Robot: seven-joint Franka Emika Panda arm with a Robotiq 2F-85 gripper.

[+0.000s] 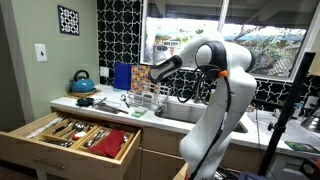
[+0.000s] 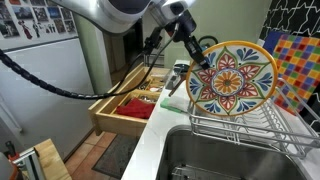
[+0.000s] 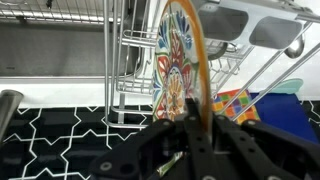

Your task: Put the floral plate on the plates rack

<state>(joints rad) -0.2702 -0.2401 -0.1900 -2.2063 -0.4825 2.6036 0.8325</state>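
Note:
The floral plate is round, with a yellow rim and a many-coloured flower pattern. It stands upright on edge over the plates rack, a silvery wire rack beside the sink. Its lower edge is down at the rack's top wires; I cannot tell whether it rests on them. My gripper is shut on the plate's rim. In the wrist view the plate shows edge-on between my fingers, with the rack's wires behind it. In an exterior view the plate and gripper are above the rack.
The steel sink lies just beside the rack. A checkered multi-coloured piece leans behind the rack. An open wooden cutlery drawer juts out below the counter. A blue flat piece and a teal kettle stand on the counter.

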